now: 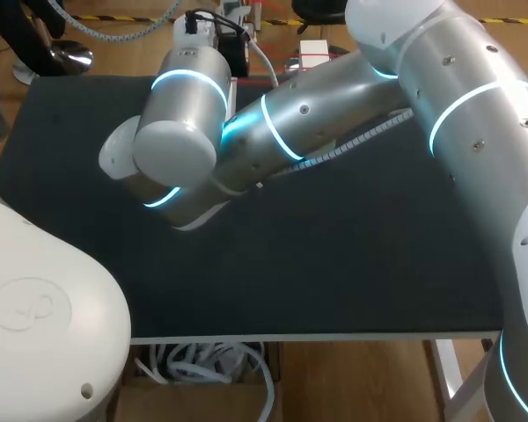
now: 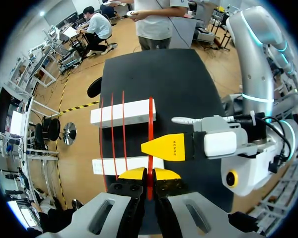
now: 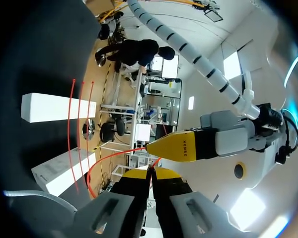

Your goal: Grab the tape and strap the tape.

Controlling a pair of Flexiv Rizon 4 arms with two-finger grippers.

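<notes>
Red tape (image 2: 150,134) is the thing to watch, and my left gripper (image 2: 150,174) has it. Its two yellow tips are squeezed together with the thin red strip pinched between them, so the strip cannot slip away. Just ahead of that gripper lie two blocks on the black table (image 2: 188,84), one white block (image 2: 123,113) farther off and the other white block (image 2: 114,165) closer, with a gap between them. Three thin red lines of tape already run across both blocks, and the strip in the gripper passes by their ends, next to those lines. I think the blocks lie side by side like this so the tape can go over both and tie them into one bundle. Going on to the right, my right gripper (image 3: 149,173) comes in from the side and meets the same strip just ahead of the left one. Its yellow tips are pressed together as well, with the red strip caught between them. I think two grippers hold one strip so that it can be pulled tight and straight. From above, my right arm (image 1: 334,114) reaches far over the table and the fingers cannot be seen there, so only the wrist views show the hold
</notes>
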